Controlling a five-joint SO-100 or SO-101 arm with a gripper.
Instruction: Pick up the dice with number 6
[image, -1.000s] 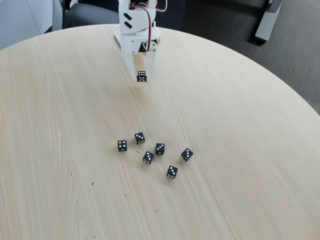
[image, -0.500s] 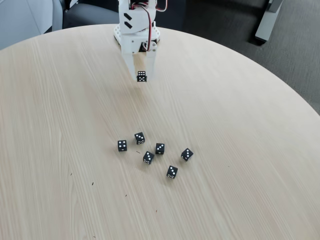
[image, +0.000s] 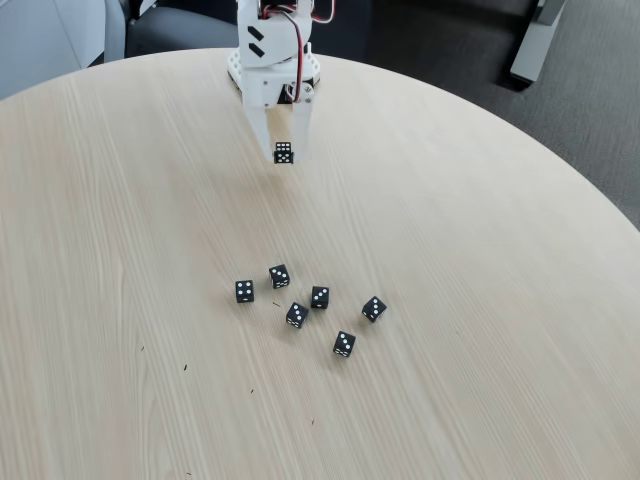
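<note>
In the fixed view the white gripper (image: 284, 152) hangs near the far side of the round table, its two fingers pointing down and shut on a small black die (image: 284, 153). The face of the held die that shows carries white pips in two rows, which reads as the dice with number 6. The die looks lifted a little off the wood. Several other black dice (image: 298, 315) lie in a loose cluster nearer the camera, well apart from the gripper.
The light wooden round table (image: 480, 260) has bare wood on all sides of the dice cluster. The arm's white base (image: 272, 60) stands at the far edge. Dark floor and a grey chair (image: 60, 35) lie beyond the table.
</note>
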